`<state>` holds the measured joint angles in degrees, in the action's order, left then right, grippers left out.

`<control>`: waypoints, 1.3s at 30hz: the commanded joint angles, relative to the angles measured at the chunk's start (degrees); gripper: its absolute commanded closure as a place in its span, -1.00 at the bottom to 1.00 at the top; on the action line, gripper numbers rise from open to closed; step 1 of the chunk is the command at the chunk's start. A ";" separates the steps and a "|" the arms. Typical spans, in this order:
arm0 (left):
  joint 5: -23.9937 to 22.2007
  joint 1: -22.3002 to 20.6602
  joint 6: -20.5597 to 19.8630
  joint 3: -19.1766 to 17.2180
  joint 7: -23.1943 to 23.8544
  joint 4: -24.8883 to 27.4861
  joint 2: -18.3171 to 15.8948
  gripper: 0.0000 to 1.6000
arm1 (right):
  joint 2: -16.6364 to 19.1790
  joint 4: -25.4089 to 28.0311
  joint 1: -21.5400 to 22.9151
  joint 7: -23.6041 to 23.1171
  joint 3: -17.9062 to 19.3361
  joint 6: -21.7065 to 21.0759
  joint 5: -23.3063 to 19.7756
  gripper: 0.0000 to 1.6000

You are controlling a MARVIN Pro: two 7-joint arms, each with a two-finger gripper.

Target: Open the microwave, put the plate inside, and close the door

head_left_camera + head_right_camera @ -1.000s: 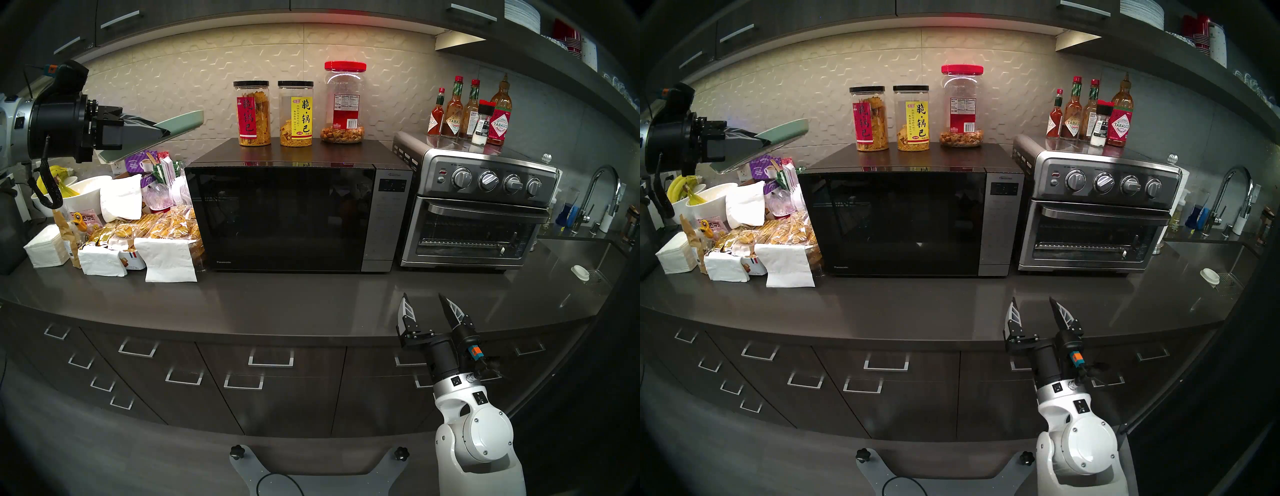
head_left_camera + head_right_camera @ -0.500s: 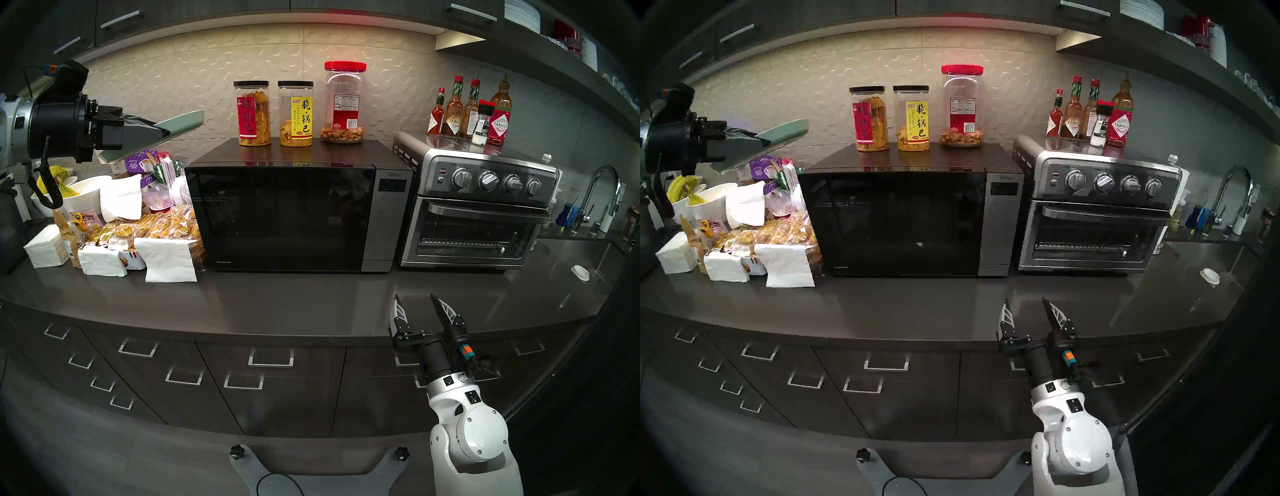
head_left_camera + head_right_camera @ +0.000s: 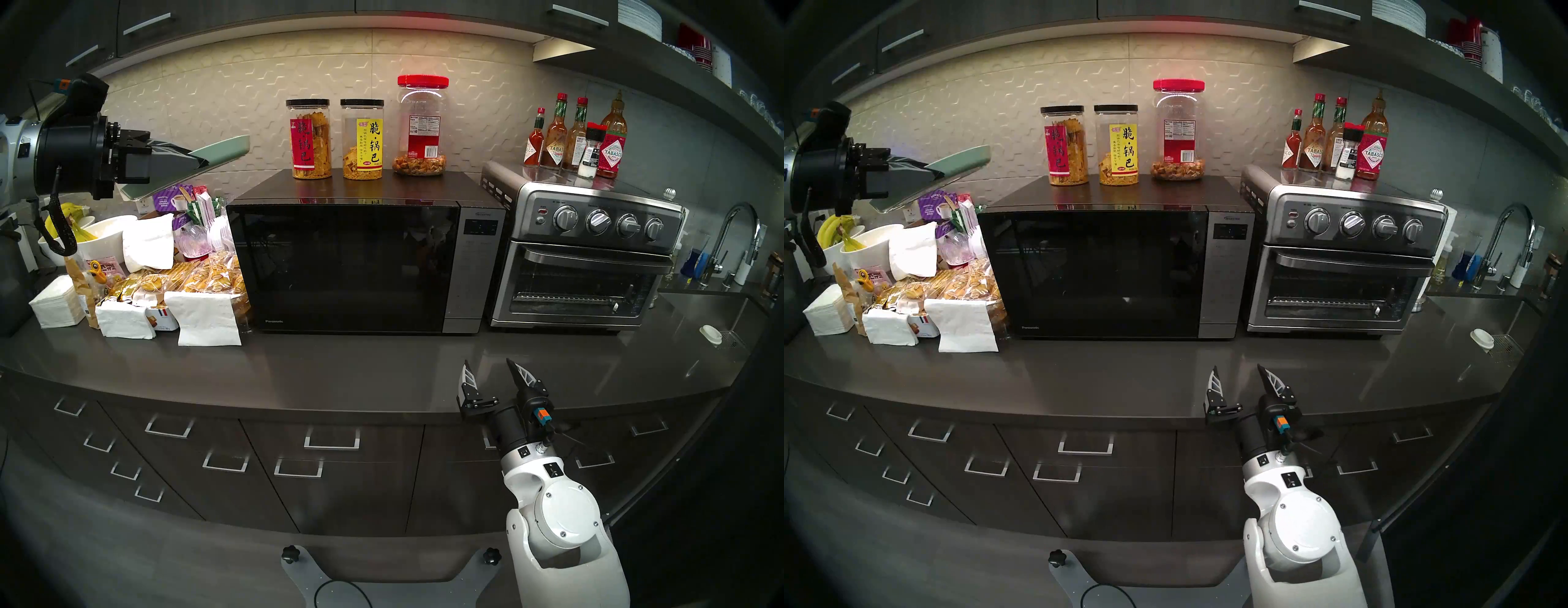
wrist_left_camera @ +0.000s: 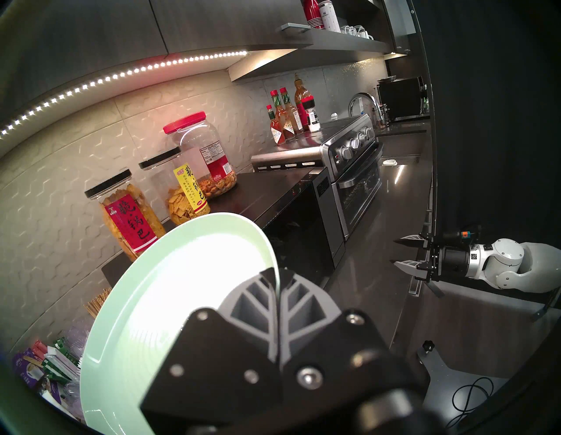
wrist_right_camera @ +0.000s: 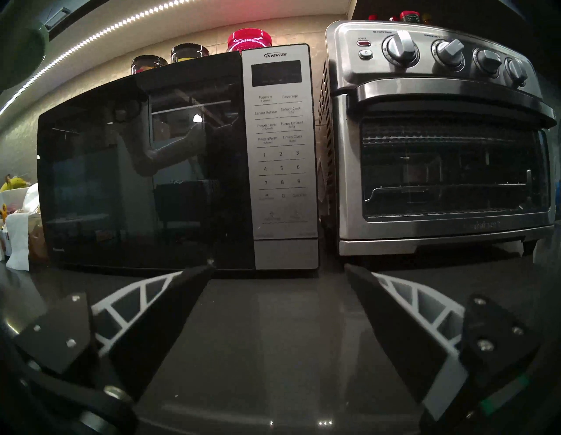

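- left tool (image 3: 199,163) is pinching the plate (image 3: 225,148) by its rim, parking it high, left of the microwave (image 3: 365,263), likely waiting for access
- the door (image 3: 343,267) is sitting shut, nothing touching it
- right tool (image 3: 490,369) is hanging spread and empty over the counter (image 3: 297,365), facing the microwave, probably lining up for the door

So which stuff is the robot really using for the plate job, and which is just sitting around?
Using:
- green plate, pinched by the left gripper
- microwave, its door shut
- right gripper, open, over the counter

Just sitting around:
- snack jars
- toaster oven
- sauce bottles
- napkins
- bananas
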<state>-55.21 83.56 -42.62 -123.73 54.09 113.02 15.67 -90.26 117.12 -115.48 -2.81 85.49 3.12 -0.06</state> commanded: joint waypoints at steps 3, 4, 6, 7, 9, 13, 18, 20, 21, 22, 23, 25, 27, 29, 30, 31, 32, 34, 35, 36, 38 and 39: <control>-0.05 -0.49 0.05 -0.61 0.10 0.09 -0.10 1.00 | 1.08 -1.84 7.45 3.87 -3.32 -1.41 -0.18 -1.00; -0.05 -0.50 0.05 -0.60 0.10 0.09 -0.10 1.00 | 1.13 -2.28 8.06 4.58 -3.66 -1.54 -0.02 -1.00; -0.04 -0.50 0.05 -0.60 0.10 0.09 -0.10 1.00 | 1.17 -2.95 9.08 5.48 -4.14 -1.89 0.26 -1.00; -0.04 -0.51 0.05 -0.59 0.10 0.09 -0.10 1.00 | 1.18 -3.25 9.49 5.83 -4.32 -2.02 0.37 -1.00; -0.04 -0.52 0.04 -0.59 0.10 0.09 -0.10 1.00 | 1.26 -3.22 9.40 6.58 -4.60 -2.09 0.76 -1.00; -0.04 -0.54 0.04 -0.57 0.10 0.09 -0.10 1.00 | 0.94 -5.35 12.44 8.22 -5.04 -2.57 1.97 -1.00; -0.04 -0.56 0.04 -0.54 0.10 0.08 -0.10 1.00 | 0.29 -7.60 15.35 9.64 -4.75 -2.88 4.10 -1.00; -0.04 -0.57 0.04 -0.53 0.10 0.08 -0.09 1.00 | 0.03 -8.12 15.95 9.62 -4.30 -2.91 4.65 -1.00; -0.03 -0.58 0.04 -0.52 0.10 0.08 -0.09 1.00 | 0.34 -9.05 17.12 9.95 -4.36 -2.93 4.59 -1.00; -0.03 -0.58 0.04 -0.52 0.10 0.08 -0.09 1.00 | 0.45 -9.49 17.63 10.01 -4.17 -2.89 4.83 -1.00; -0.03 -0.59 0.04 -0.52 0.10 0.08 -0.09 1.00 | 0.48 -9.81 18.00 10.05 -4.01 -2.91 4.92 -0.91; -0.03 -0.59 0.03 -0.52 0.10 0.08 -0.09 1.00 | 0.61 -10.52 18.70 10.18 -3.71 -2.72 5.14 -0.71; -0.02 -0.60 0.03 -0.51 0.11 0.08 -0.08 1.00 | 0.79 -11.11 19.26 10.20 -3.36 -2.59 5.30 -0.51; -0.02 -0.61 0.02 -0.52 0.12 0.08 -0.08 1.00 | 0.96 -11.54 19.70 10.19 -2.97 -2.66 5.44 -0.30; -0.01 -0.61 0.02 -0.52 0.12 0.08 -0.08 1.00 | 1.08 -11.67 19.84 10.10 -2.72 -2.73 5.46 -0.28; -0.01 -0.61 0.02 -0.52 0.12 0.08 -0.07 1.00 | 1.17 -11.80 19.94 9.99 -2.51 -2.69 5.44 -0.29; -0.01 -0.61 0.02 -0.52 0.13 0.09 -0.07 1.00 | 1.34 -11.89 20.02 9.87 -2.26 -2.84 5.49 -0.29; 0.00 -0.61 0.01 -0.53 0.13 0.09 -0.06 1.00 | 1.65 -11.95 20.10 9.46 -1.76 -3.31 5.32 -0.24; 0.01 -0.61 0.00 -0.53 0.14 0.09 -0.06 1.00 | 1.82 -11.98 20.15 9.18 -1.54 -3.46 5.21 -0.10; 0.01 -0.61 0.00 -0.54 0.15 0.09 -0.06 1.00 | 2.09 -11.86 20.20 8.78 -1.32 -4.24 5.09 0.00; 0.02 -0.61 0.00 -0.54 0.15 0.09 -0.05 1.00 | 2.58 -11.81 20.26 8.08 -0.97 -4.83 4.87 0.04; 0.02 -0.61 -0.01 -0.54 0.15 0.09 -0.05 1.00 | 2.86 -11.82 20.27 7.67 -0.83 -5.00 4.89 0.04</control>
<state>-55.21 83.38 -42.62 -123.56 54.09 113.02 15.67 -88.76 104.26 -97.31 6.84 84.02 -0.45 5.63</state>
